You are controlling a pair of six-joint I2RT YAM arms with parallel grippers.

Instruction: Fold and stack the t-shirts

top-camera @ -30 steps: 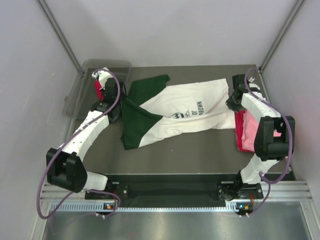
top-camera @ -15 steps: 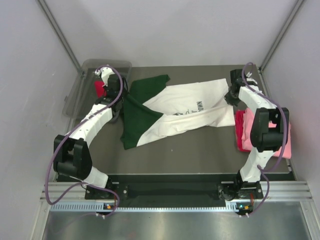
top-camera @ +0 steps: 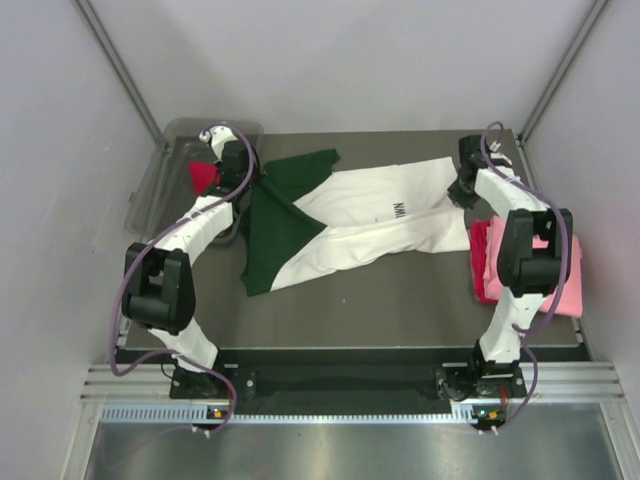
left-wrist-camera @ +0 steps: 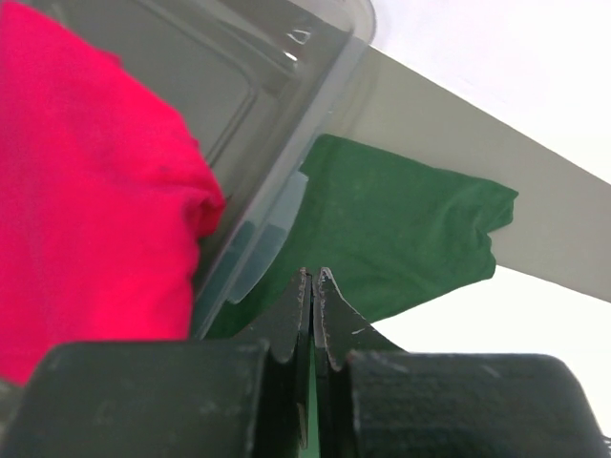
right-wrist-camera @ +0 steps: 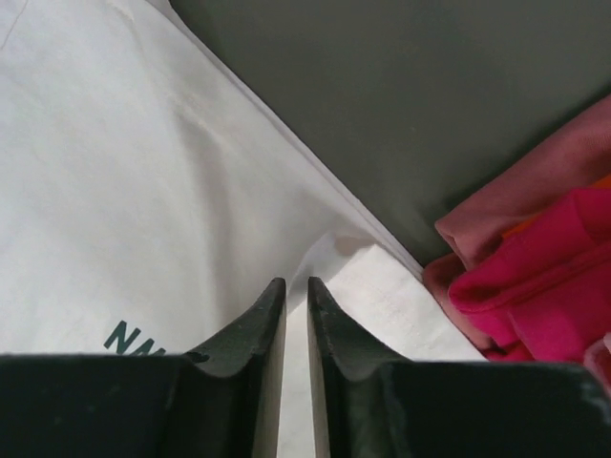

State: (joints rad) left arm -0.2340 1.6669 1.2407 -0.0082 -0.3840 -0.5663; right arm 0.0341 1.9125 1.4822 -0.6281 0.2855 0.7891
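- Left tool (left-wrist-camera: 310,277) is closed tight; its tips pinch the dark green edge of the white and green t-shirt (top-camera: 370,215), just beside the clear plastic bin (left-wrist-camera: 277,86).
- Right tool (right-wrist-camera: 297,283) shows only a narrow gap and stands over the white hem.
- This t-shirt lies stretched across the desk (top-camera: 400,300).
- One red t-shirt (left-wrist-camera: 86,191) is in the bin.
- The pink t-shirt (top-camera: 562,290) and the second red t-shirt (top-camera: 479,250) lie together at the right edge.

A clear grey plastic bin (top-camera: 150,190) sits at the far left corner of the table (top-camera: 400,290), its left side reaching past the table's left edge. The table surface is dark grey and matte. White walls (top-camera: 350,60) enclose the cell on three sides, with a slanted metal strut (top-camera: 116,62) in each far corner. A ribbed aluminium rail (top-camera: 580,385) runs along the near edge, with a sheet-metal panel (top-camera: 350,455) in front of it.
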